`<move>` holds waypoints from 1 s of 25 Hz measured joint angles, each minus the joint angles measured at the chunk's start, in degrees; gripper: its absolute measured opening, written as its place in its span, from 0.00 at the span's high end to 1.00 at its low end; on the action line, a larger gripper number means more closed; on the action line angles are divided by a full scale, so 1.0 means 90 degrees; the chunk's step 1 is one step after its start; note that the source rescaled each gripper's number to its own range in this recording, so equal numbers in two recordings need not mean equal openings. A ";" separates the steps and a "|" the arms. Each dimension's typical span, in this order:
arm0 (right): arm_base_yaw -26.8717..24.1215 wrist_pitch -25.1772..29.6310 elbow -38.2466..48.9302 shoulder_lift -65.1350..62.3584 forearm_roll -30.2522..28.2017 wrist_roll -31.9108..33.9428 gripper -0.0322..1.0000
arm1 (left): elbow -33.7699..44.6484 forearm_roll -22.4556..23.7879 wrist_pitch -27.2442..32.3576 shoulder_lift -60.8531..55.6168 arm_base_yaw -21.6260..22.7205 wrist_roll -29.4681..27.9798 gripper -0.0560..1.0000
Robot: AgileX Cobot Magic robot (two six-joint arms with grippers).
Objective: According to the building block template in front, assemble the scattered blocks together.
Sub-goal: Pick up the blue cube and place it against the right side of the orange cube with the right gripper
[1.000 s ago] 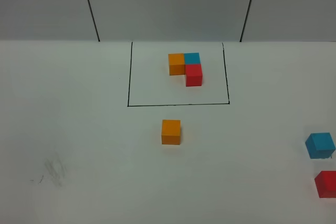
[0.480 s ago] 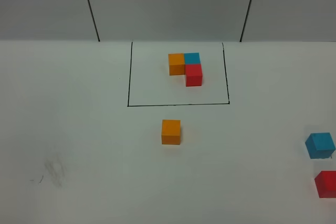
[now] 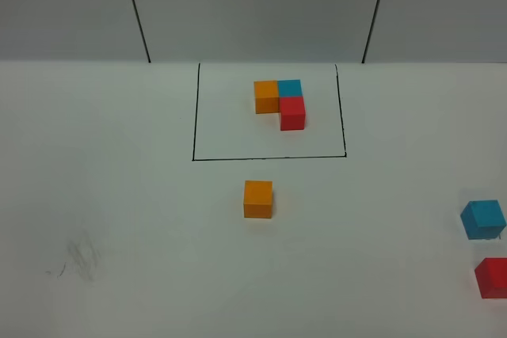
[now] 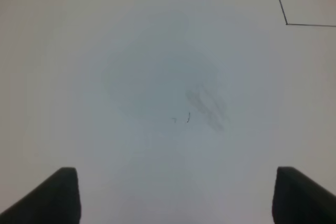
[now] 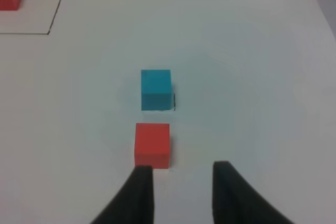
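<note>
- In the exterior high view, the building block template (image 3: 280,103) is seen at the upper middle of the white tabletop (image 3: 119,195), inside a black drawn rectangle (image 3: 269,157). Orange and blue are set side by side, with red in front of the blue.
- The scattered blocks lie apart: the orange cube (image 3: 257,199) at the centre just below the rectangle, and the blue cube (image 3: 483,219) and the red cube (image 3: 493,278) at the right edge.
- A grey smudge (image 3: 81,257) is seen at the lower left.
- In the left wrist view, the left fingers (image 4: 60,198) are spread wide and released above the smudge; nothing is held.
- In the right wrist view, the right fingers (image 5: 139,198) are slightly parted with nothing between them. The red cube is just beyond one fingertip, the blue cube farther on.
</note>
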 joint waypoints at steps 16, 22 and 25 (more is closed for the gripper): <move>0.0000 -0.1958 -0.1232 0.5546 0.0105 -0.0020 0.01 | 0.0000 0.0000 -0.0005 0.0000 0.0000 0.0000 0.32; 0.0006 -0.2120 -0.2118 0.7637 0.0099 -0.0020 0.00 | 0.0000 0.0000 -0.0005 0.0000 0.0000 0.0000 0.32; 0.0006 -0.2242 -0.2354 0.8395 0.0049 -0.0020 0.00 | 0.0000 0.0000 -0.0005 0.0000 0.0000 0.0000 0.32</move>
